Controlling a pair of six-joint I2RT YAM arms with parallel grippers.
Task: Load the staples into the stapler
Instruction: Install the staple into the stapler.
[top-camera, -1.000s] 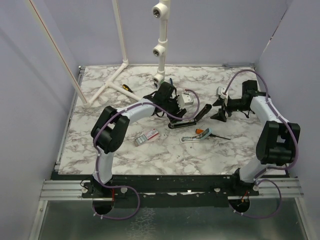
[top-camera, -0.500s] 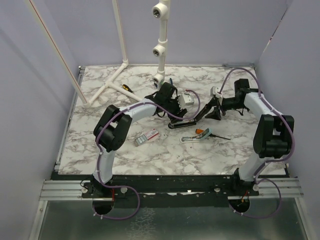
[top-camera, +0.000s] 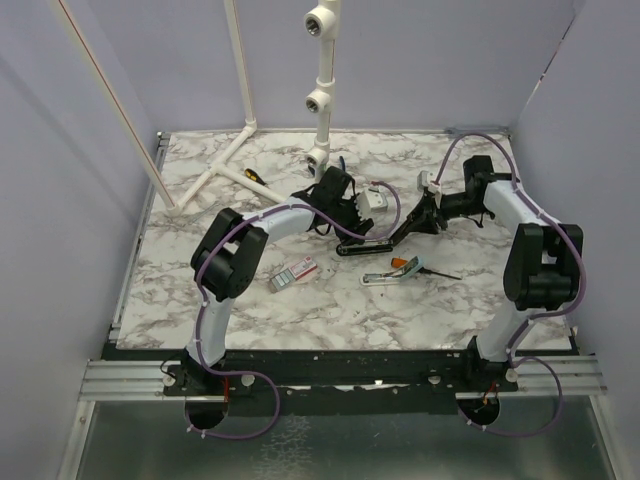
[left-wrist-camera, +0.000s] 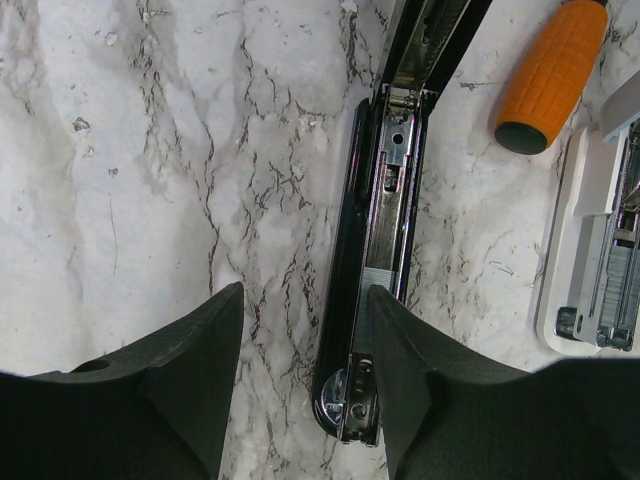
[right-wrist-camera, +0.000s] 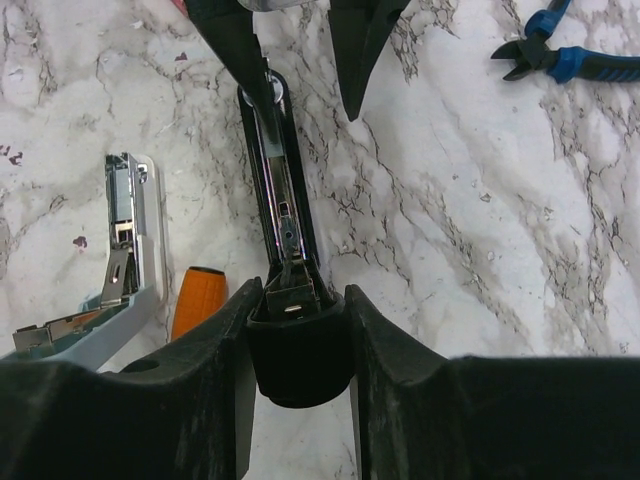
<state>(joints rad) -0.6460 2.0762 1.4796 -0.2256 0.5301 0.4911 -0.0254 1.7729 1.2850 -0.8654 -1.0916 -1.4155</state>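
While the stapler (top-camera: 372, 245) lies hinged wide open in the middle of the marble table (top-camera: 190, 300), both arms reach in on it from opposite ends. Over on the right, the right gripper (right-wrist-camera: 300, 300) has its two fingers pressed against either side of the stapler's black upper arm, right at the rounded tip. That's a firm hold on the lid, which slants up off the base toward that gripper.

Now the left gripper (left-wrist-camera: 303, 300): jaws apart, hanging low over the front end of the base. The metal channel faces up and runs away from the wrist camera. The nose of the base sits just against the finger (left-wrist-camera: 400, 380) on the right of that view, with bare marble showing between it and the other finger. Spread wide, then, nothing pinched. Whether anything sits in that channel, I can't tell from here.

And the staples (top-camera: 293, 273)? The small white box with its red marking lies flat on the marble, left of the stapler and nearer the arm bases, apart from both grippers.

Just beside the stapler on the near side lie an orange-handled screwdriver (left-wrist-camera: 550, 65) and a pale bar-shaped tool (left-wrist-camera: 590, 250), open with its metal insides showing. Blue-handled pliers (right-wrist-camera: 580, 60) rest farther back on the table.
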